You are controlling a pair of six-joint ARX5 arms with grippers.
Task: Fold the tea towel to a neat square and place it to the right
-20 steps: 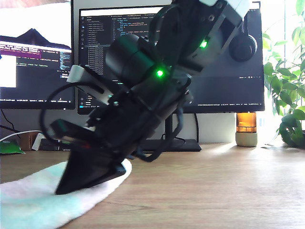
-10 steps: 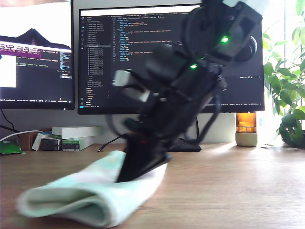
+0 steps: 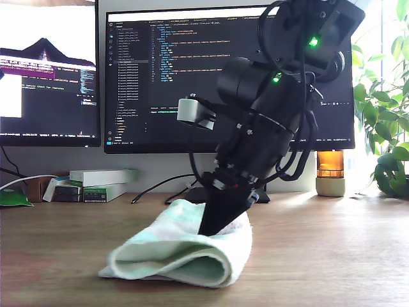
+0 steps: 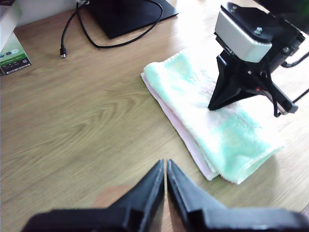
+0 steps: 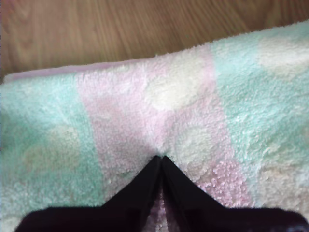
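Mint-and-white terry, tea towel [image 3: 185, 252], now a doubled bundle on wooden surface [image 3: 332, 256], middle of exterior view. A second ago lay flat and low at exterior view's left; since then dragged toward exterior view's right and humped into a fold, rounded fold edge facing the camera. Judged: folding done or nearly so, shift to the side under way, not yet released.

Second end effector [image 5: 161, 162] closed, tips pinched into pile on top layer, towel gripped; same arm seen in exterior view pressing down on the middle of the bundle's top. First end effector [image 4: 165, 166] closed on nothing, hovering over bare wood, apart from towel.

Long axis in exterior view: roughly front to back, from the camera toward monitors [image 3: 160, 77]; oblong, not square yet
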